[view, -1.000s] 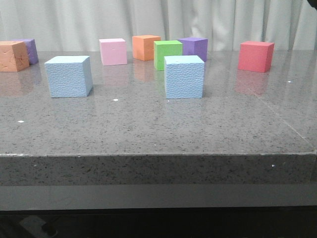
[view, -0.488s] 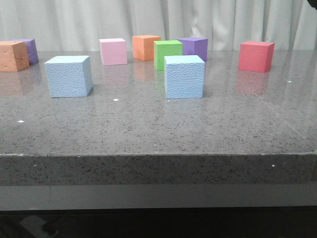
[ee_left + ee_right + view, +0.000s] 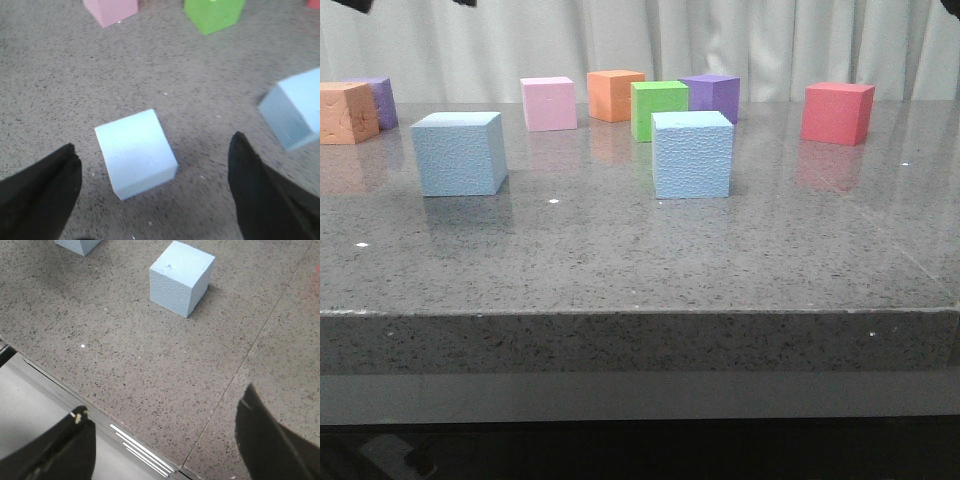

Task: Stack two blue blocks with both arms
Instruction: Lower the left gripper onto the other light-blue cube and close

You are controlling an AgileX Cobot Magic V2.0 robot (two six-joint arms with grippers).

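We hold both tools spread and empty: the left tool (image 3: 155, 185) hangs over the left block (image 3: 459, 153), toward the surface's (image 3: 620, 260) left edge; the right tool (image 3: 165, 445) hangs at the near edge, well short of the middle block (image 3: 692, 154). A skewed descent could nudge either block. The surface is speckled grey stone, with pale curtains (image 3: 720, 40) behind.

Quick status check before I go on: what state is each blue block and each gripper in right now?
Left blue block: flat on the table, unstacked, ungripped.
Right blue block: flat on the table, unstacked, ungripped.
Left gripper: open, above the left blue block, not touching.
Right gripper: open, empty, short of the right blue block.
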